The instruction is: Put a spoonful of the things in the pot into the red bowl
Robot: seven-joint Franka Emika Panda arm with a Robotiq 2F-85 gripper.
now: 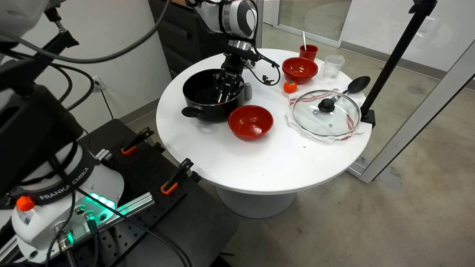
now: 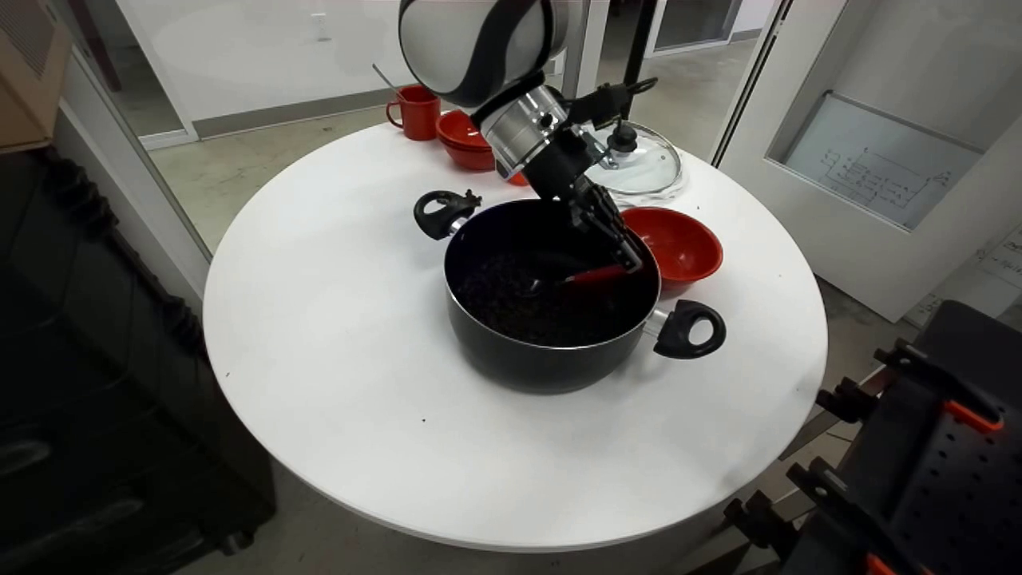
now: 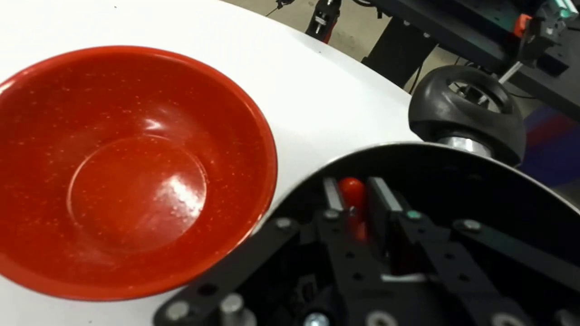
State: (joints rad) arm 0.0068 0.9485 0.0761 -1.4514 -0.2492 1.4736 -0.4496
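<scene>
The black pot stands on the white table, with small dark bits covering its bottom. My gripper reaches down inside the pot rim, its fingers shut on the red handle of a spoon. In an exterior view the spoon lies slanted, its metal end down among the dark bits; what it carries is too dark to make out. Right beside the pot is the wide red bowl, its inside bare in the wrist view. In an exterior view my gripper hides part of the pot's inside.
The pot's side handles stick out past its rim. Farther back are stacked red bowls, a tomato, a red mug and a clear measuring cup. A glass lid and black ladle rest on a striped towel.
</scene>
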